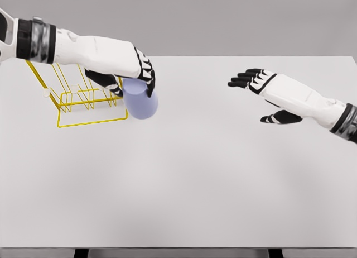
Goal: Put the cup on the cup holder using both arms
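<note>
A pale lavender cup (141,100) hangs tilted just right of the yellow wire cup holder (78,99), its base end towards me. My left hand (131,73) is curled over the cup's top, fingers and thumb wrapped on it. The holder stands on the white table at the left, partly hidden behind my left forearm. Over the table's right side my right hand (254,79) hovers with fingers stretched flat and holds nothing, well apart from the cup.
The white table (184,180) spreads wide in front of both arms. Its far edge runs behind the holder and its near edge lies at the bottom of the view.
</note>
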`<action>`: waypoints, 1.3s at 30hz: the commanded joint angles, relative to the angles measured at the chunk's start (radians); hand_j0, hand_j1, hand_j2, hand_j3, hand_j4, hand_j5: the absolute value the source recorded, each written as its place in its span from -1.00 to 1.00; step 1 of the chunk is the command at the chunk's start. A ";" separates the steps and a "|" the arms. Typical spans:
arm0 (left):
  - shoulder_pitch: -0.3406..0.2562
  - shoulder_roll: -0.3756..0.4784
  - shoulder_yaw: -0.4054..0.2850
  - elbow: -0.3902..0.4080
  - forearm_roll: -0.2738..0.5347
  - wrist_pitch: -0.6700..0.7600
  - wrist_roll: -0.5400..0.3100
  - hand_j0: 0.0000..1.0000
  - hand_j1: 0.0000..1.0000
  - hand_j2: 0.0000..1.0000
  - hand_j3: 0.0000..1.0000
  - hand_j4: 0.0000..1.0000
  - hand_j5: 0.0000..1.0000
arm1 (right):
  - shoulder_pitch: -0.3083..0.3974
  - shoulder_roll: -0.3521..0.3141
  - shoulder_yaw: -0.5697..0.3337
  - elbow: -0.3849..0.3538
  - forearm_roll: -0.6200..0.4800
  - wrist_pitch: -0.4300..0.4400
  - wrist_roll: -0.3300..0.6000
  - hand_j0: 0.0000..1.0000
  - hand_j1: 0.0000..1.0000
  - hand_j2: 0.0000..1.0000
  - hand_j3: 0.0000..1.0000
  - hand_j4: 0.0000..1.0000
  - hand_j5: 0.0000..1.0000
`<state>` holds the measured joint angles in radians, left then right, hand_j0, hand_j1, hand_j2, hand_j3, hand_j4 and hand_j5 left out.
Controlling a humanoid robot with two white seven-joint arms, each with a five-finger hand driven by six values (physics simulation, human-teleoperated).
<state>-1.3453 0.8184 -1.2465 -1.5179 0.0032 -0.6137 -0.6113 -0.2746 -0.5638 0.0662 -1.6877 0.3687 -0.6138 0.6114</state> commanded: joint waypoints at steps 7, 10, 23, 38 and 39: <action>-0.017 0.038 0.018 -0.024 0.047 0.003 0.000 0.15 0.15 0.15 0.15 0.15 0.15 | -0.003 -0.004 0.001 0.000 -0.007 0.003 -0.001 1.00 1.00 1.00 1.00 1.00 1.00; -0.029 0.051 0.024 -0.024 0.052 0.003 0.000 0.16 0.16 0.16 0.16 0.16 0.16 | -0.005 -0.004 0.001 0.002 -0.005 0.003 -0.001 1.00 1.00 1.00 1.00 1.00 1.00; -0.028 0.097 0.044 -0.022 0.063 0.003 0.000 0.16 0.16 0.16 0.16 0.16 0.16 | -0.003 -0.008 0.001 -0.001 -0.005 0.003 -0.001 1.00 1.00 1.00 1.00 1.00 1.00; -0.026 0.142 0.065 -0.018 0.064 0.003 0.000 0.16 0.16 0.16 0.16 0.16 0.16 | -0.005 -0.007 0.003 -0.001 -0.005 0.003 -0.001 1.00 1.00 1.00 1.00 1.00 1.00; -0.026 0.142 0.065 -0.016 0.064 0.003 0.000 0.16 0.16 0.16 0.16 0.16 0.16 | -0.005 -0.007 0.001 -0.001 -0.005 0.003 -0.001 1.00 1.00 1.00 1.00 1.00 1.00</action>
<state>-1.3714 0.9568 -1.1894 -1.5352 0.0617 -0.6138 -0.6114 -0.2792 -0.5705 0.0682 -1.6886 0.3704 -0.6139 0.6114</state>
